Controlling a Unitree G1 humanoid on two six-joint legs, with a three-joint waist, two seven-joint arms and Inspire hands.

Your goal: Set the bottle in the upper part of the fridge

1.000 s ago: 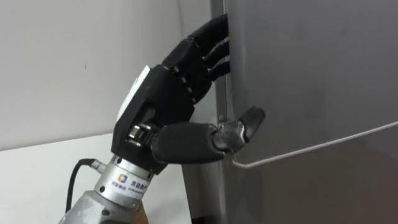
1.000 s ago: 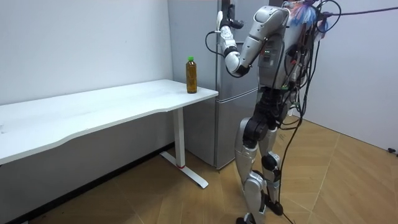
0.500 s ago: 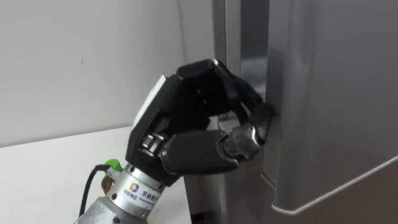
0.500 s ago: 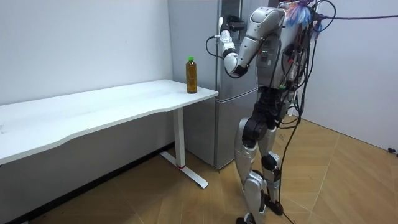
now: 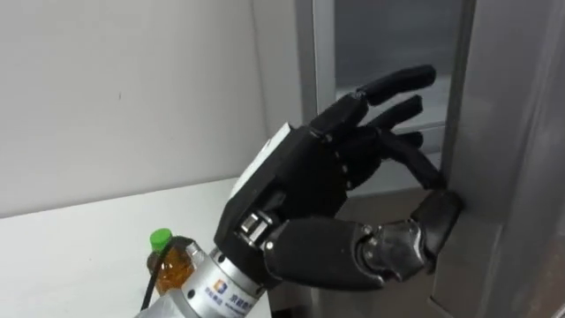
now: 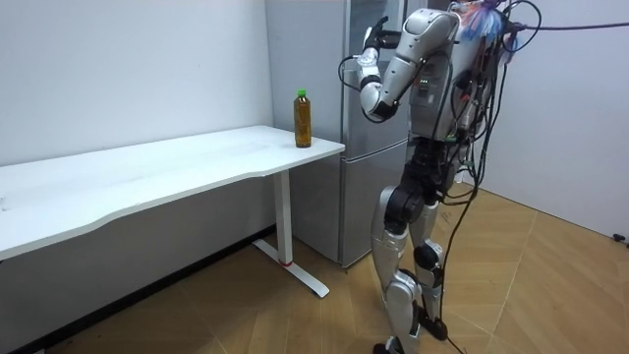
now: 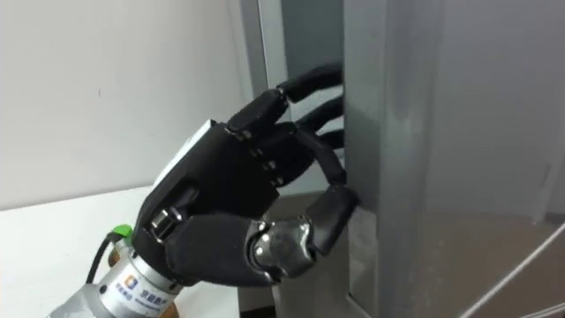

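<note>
Black fingers of L hand: near straight and spread, reaching into the gap behind the edge of the fridge door, centre-right of the left eye view. Tips are partly hidden by that edge in the right eye view. Thumb rests against the door's front edge. No closed grasp is seen; the hand is open and carries nothing.

Door: ajar, with a pale interior strip visible at upper centre. Opening too narrow to pass anything through, in my judgement.

Bottle: green cap, amber contents, lower left of the left eye view, behind the wrist. In the room view it stands upright on the white table, at the end nearest the fridge, centre of frame, well apart from the hand.

Robot stands upright at the fridge, L arm raised to the upper door, right of centre in the room view.

Status, est.:
- Door opening: under way, not complete.
- Bottle pick-up: not yet started.
- Placement in upper compartment: outstanding.

Approx. early stage; most of the task remains.
</note>
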